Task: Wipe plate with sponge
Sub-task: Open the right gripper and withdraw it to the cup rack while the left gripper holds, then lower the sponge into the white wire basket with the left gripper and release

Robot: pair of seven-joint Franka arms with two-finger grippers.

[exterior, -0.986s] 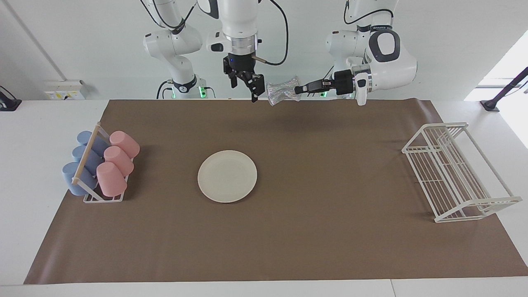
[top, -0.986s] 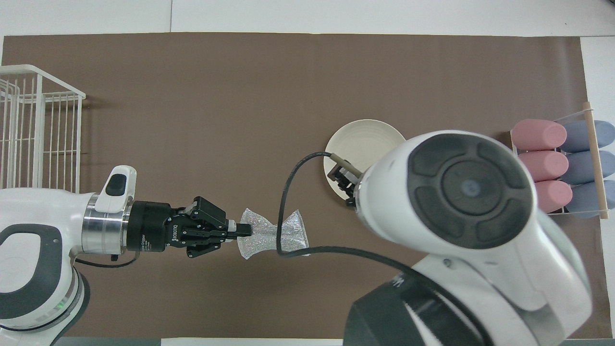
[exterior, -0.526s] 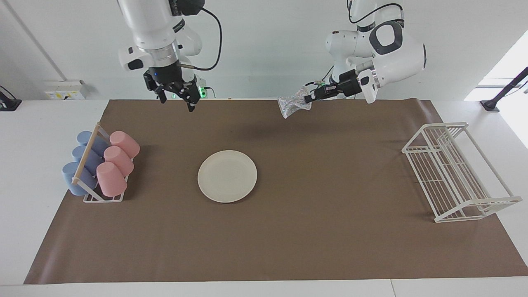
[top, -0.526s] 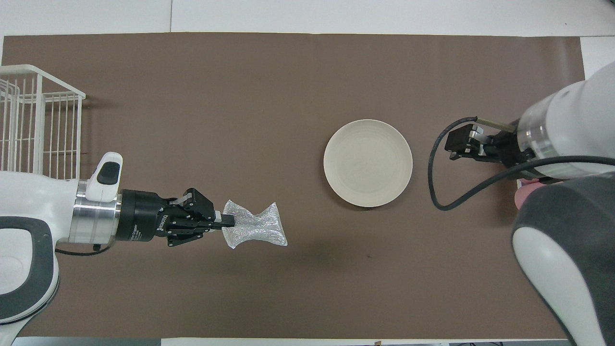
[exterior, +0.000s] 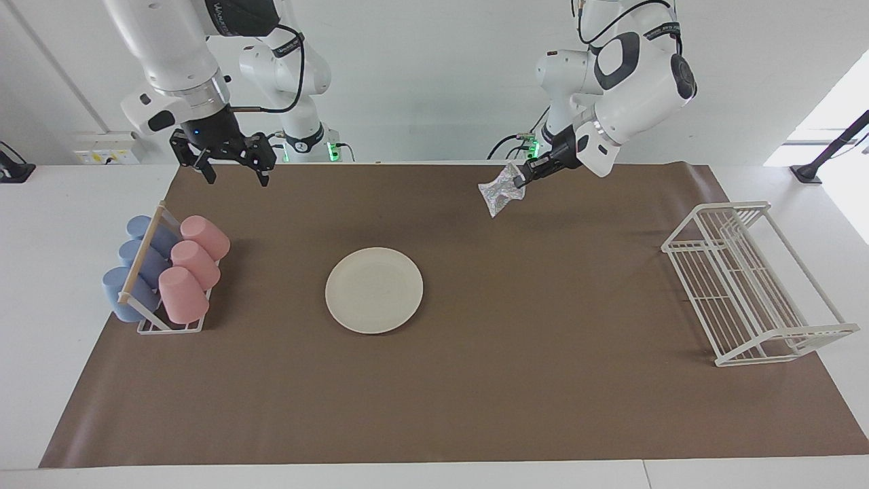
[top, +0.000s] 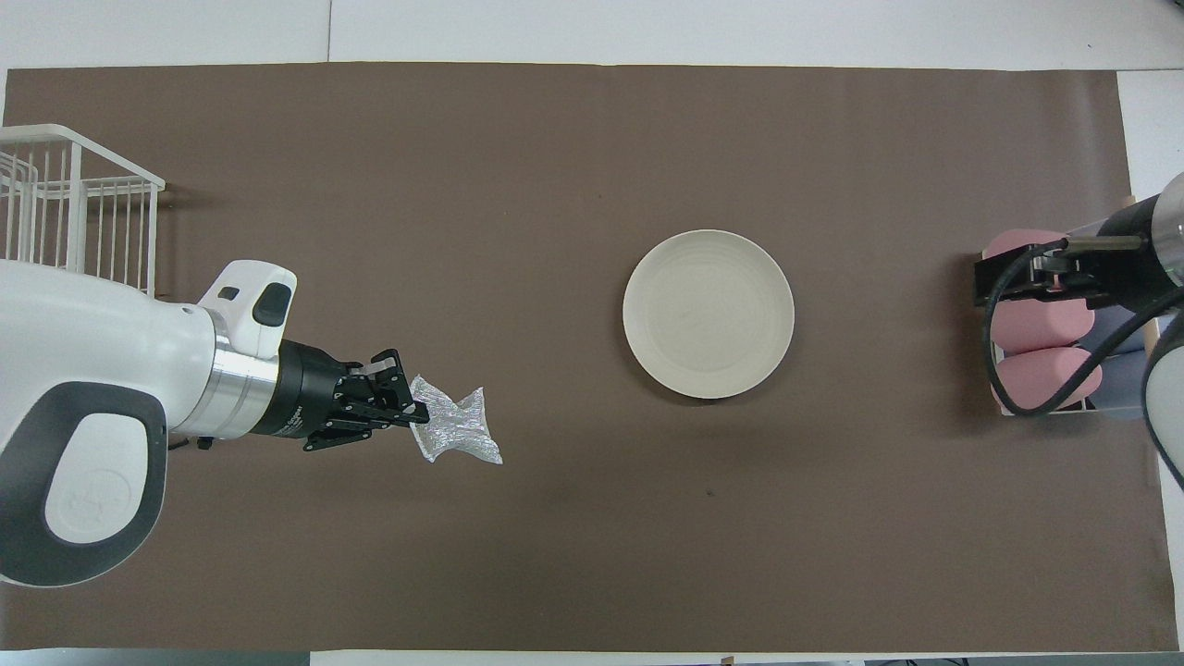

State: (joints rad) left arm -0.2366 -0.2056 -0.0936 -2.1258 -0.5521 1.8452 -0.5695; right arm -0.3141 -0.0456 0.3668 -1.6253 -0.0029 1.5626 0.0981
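The round cream-white plate point(exterior: 374, 290) point(top: 709, 313) lies flat on the brown mat, with nothing on it. A silvery mesh sponge point(exterior: 501, 191) point(top: 455, 433) hangs in the air over the mat, toward the left arm's end of the table. My left gripper point(exterior: 521, 179) point(top: 413, 415) is shut on one end of the sponge, well above the mat and apart from the plate. My right gripper point(exterior: 235, 172) point(top: 994, 277) stands open and holds nothing, raised over the cup rack.
A rack of pink and blue cups point(exterior: 165, 271) point(top: 1045, 342) lies at the right arm's end of the mat. A white wire rack point(exterior: 750, 282) point(top: 74, 217) stands at the left arm's end.
My right gripper has swung away from the sponge to over the cup rack. My left gripper has pulled back toward its own end and tilted down, the sponge still in it.
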